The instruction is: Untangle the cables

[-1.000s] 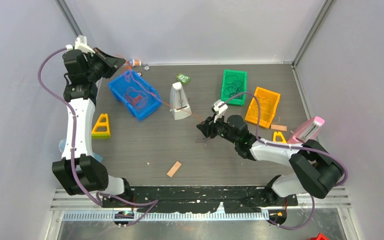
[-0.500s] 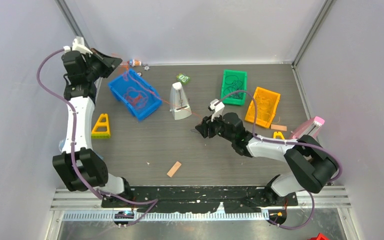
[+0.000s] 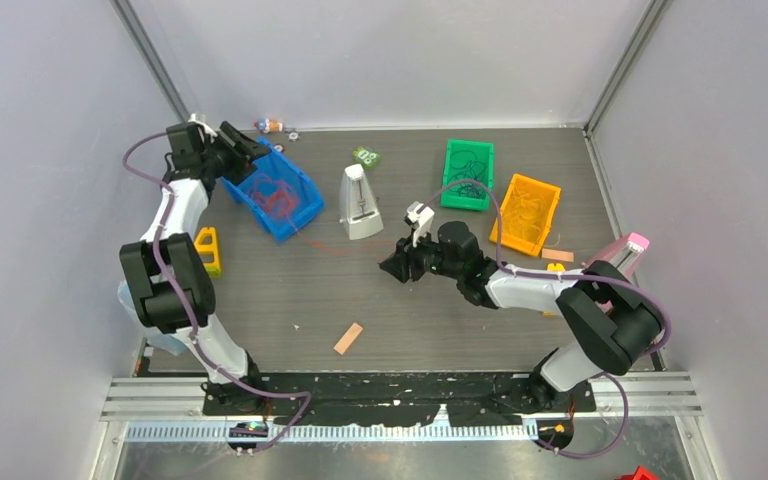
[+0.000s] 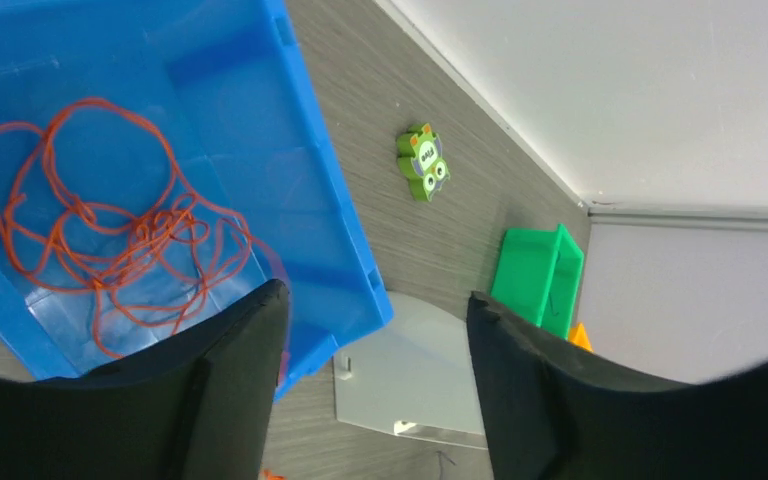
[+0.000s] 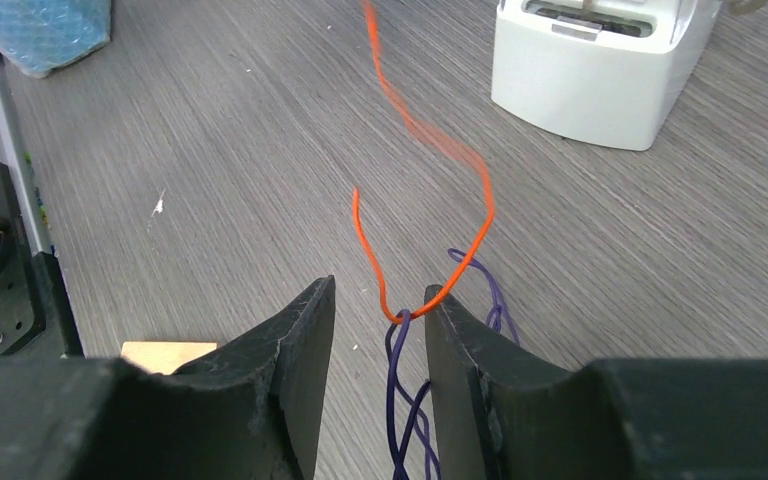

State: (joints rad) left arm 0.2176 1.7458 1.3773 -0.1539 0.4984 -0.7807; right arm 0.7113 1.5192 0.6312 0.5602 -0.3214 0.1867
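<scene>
Your left pincer [image 4: 375, 300] hangs wide open over the blue plastic bin [image 4: 305, 180], with the tangled thin orange cable [image 4: 110, 235] inside it, beneath the fingers. Your right pincer [image 5: 378, 290] stands narrowly parted, an orange cable strand [image 5: 482, 205] and thin purple cable [image 5: 398, 385] between its fingers.

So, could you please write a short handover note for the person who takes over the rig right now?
Left gripper: open above the blue bin, holding nothing.
Right gripper: open, low over the table. An orange cable, seemingly hooked through a thin purple cable, lies between its fingers.
Done: an orange tangle sits in the blue bin.
Left: separate the hooked pair.
</scene>
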